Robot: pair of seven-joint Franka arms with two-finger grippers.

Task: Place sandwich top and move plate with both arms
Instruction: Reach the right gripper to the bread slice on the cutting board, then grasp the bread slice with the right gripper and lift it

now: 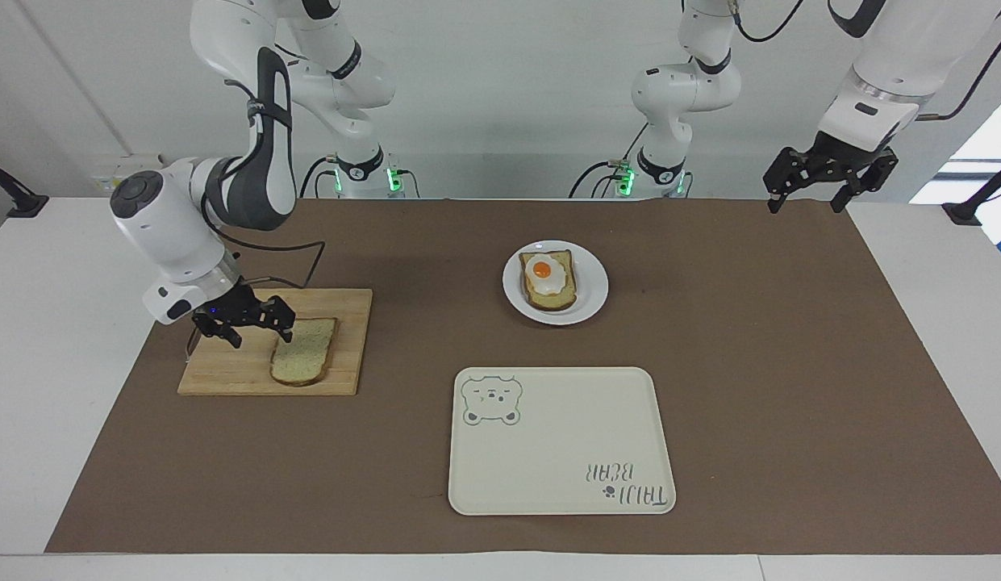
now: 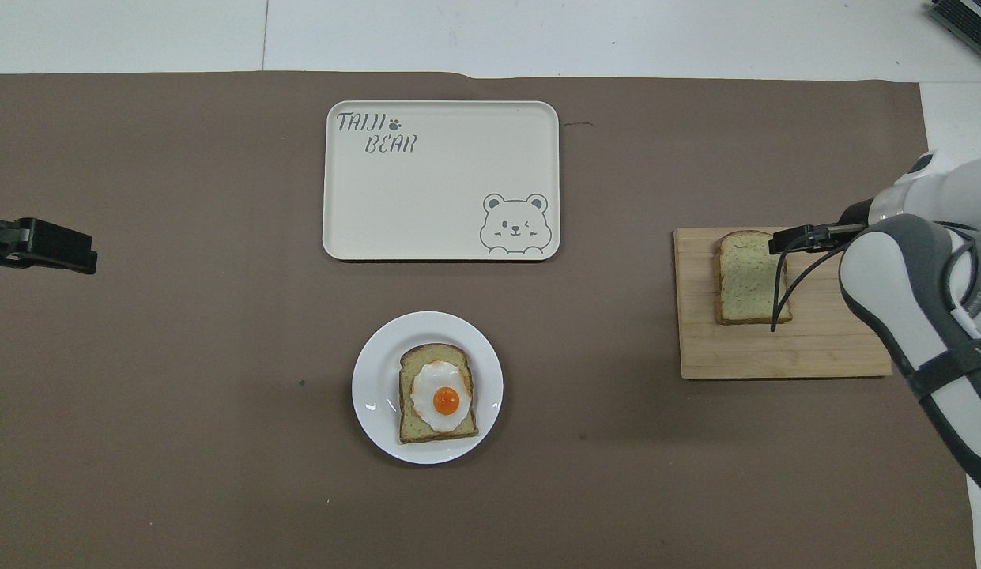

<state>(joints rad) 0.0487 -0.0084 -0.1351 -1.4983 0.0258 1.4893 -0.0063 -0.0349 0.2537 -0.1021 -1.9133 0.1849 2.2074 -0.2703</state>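
Hovering low over the wooden cutting board [image 1: 274,343], the right hand [image 1: 246,320] is hanging with its fingers apart, one fingertip [image 1: 285,330] just above the long side edge of the sandwich top [image 1: 304,351] and the other over bare board toward the right arm's end of the table [image 1: 32,323]; whether any finger is touching the bread cannot be told. The sandwich top is lying flat on the board, its rounded end pointing away from the robots, and the board is sitting on the brown mat [image 1: 790,363] at the right arm's end. The plate [image 1: 590,303] is resting near the middle of the mat, nearer to the robots than the bear tray [image 1: 560,452], and is carrying a bread slice topped with a fried egg [image 1: 544,274]. The tray is lying just apart from the plate, with nothing on it. The left hand [image 1: 807,194] is waiting in the air over the middle of the mat's edge at the left arm's end of the table, its fingers spread apart and holding nothing. In the overhead view the right hand's dark side [image 2: 802,235] is showing, over the edge of the sandwich top [image 2: 745,276].
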